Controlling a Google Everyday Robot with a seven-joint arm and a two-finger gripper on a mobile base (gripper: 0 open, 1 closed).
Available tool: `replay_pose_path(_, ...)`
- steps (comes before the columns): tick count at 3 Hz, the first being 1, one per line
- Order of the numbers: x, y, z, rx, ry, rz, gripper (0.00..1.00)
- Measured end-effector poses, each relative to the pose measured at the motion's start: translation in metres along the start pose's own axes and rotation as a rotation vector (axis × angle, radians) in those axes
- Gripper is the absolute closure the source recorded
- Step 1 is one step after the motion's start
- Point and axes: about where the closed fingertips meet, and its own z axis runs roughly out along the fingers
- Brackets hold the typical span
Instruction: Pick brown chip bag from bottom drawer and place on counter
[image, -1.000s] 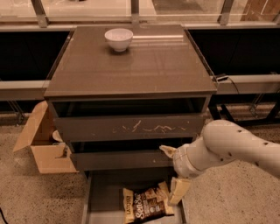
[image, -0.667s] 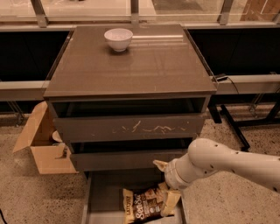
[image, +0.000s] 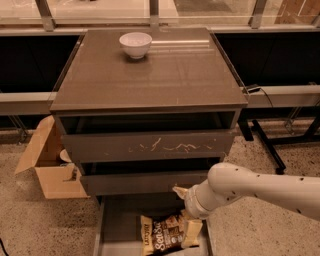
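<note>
Gripper (image: 185, 216) hanging low in the frame, right of centre, fingers standing apart, gripping nothing. Lower finger sitting at, perhaps touching, the right end of the chip bag (image: 166, 234). Bag lying flat in the open bottom drawer (image: 120, 225), just down-left of the gripper, long axis running across the frame. Counter (image: 150, 75) sitting well above.

I count one cabinet (image: 150, 147) with three drawers, its bottom drawer (image: 117, 227) holding one chip bag (image: 162, 234). One bowl (image: 135, 44) sits on the top surface (image: 165, 75), and one cardboard box (image: 50, 170) stands beside the cabinet. One end effector (image: 184, 215), two fingers (image: 192, 233) spread, hangs over that bag.
</note>
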Motion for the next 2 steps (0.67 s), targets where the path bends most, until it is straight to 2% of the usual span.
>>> replay_pose_path(1,0.023,-0.018,0.049,-0.008,-0.004,-0.048,0.0)
replay_pose_path(2,0.051,-0.026,0.116,-0.053,-0.03,-0.083,0.0)
